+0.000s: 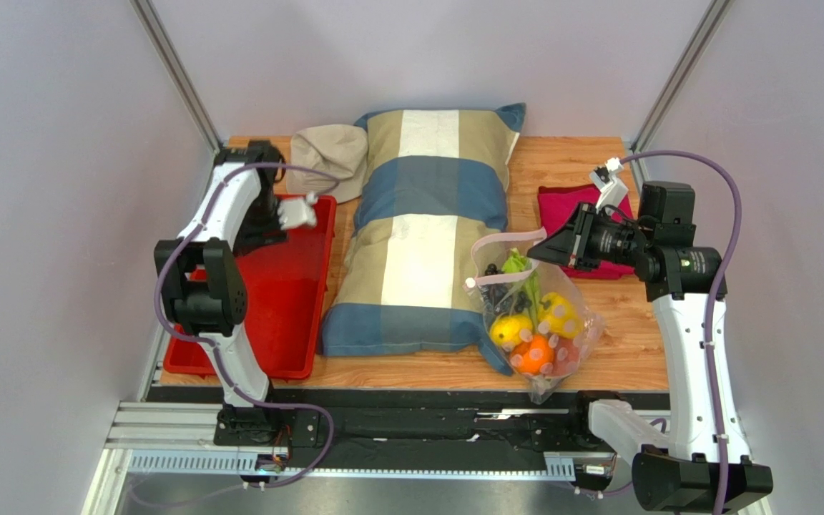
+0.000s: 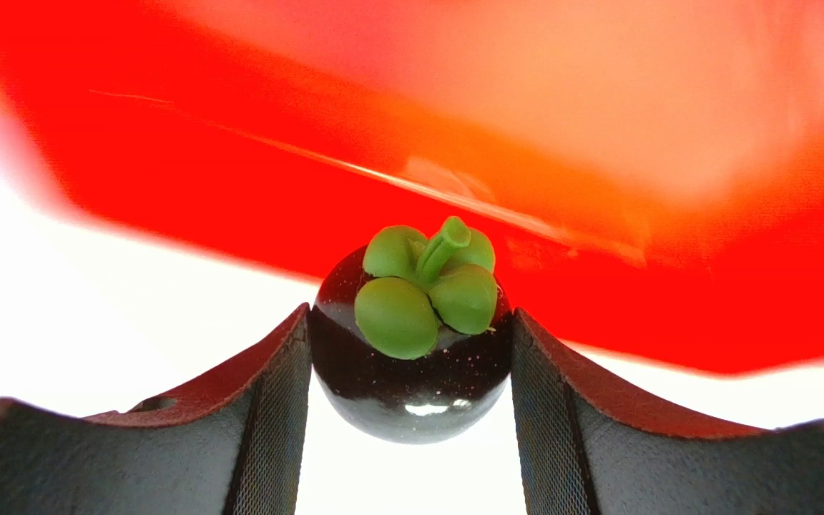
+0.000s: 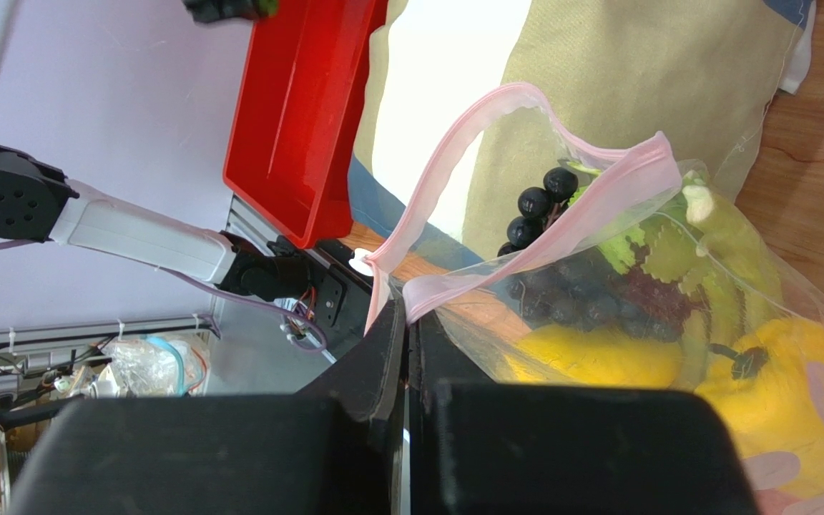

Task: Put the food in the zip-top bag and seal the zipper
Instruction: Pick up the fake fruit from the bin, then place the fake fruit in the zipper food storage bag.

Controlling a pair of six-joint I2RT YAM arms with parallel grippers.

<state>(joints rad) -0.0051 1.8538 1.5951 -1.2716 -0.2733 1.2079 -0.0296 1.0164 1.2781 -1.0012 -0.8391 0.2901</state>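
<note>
- over the far end of the red tray, your left claw is closed tight on a small dark round fruit with green leaves on top.
- the fruit sits right between the two black fingers, touching both.
- at the front right of the table, the zip-top bag rests against the striped pillow.
- your right claw is pinched closed on the pink zipper strip at the bag's mouth.
- the mouth is open, and its two pink edges are apart.
- inside the bag you can see a yellow pepper, a lemon, an orange, dark grapes and a green stalk.
</note>
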